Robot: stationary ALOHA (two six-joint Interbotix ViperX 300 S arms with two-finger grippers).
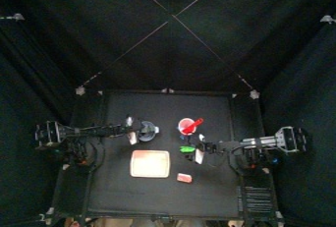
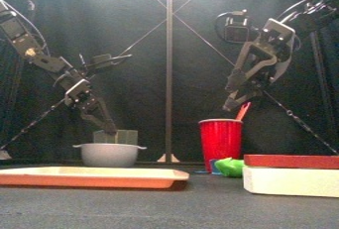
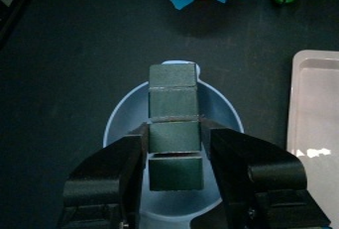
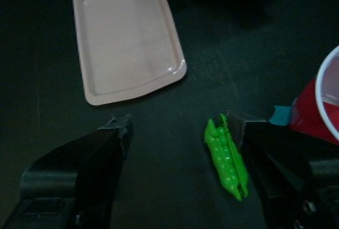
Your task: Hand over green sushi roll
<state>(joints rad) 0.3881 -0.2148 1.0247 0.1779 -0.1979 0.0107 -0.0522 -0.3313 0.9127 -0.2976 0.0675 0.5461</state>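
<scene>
- Right gripper (image 4: 185, 159) hangs wide open above the green roll (image 4: 228, 160), which lies on bare desk (image 4: 159, 114) between the jaws.
- Left gripper (image 3: 176, 169) clamps a dark block (image 3: 173, 124) over the bowl (image 3: 126, 124).

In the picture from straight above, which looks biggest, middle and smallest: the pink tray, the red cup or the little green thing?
1. The pink tray, clearly the largest.
2. The red cup, a good deal smaller.
3. The little green thing, just a speck between cup and tray.
From straight above all three sit on the same table, so nearness hardly skews this.
</scene>
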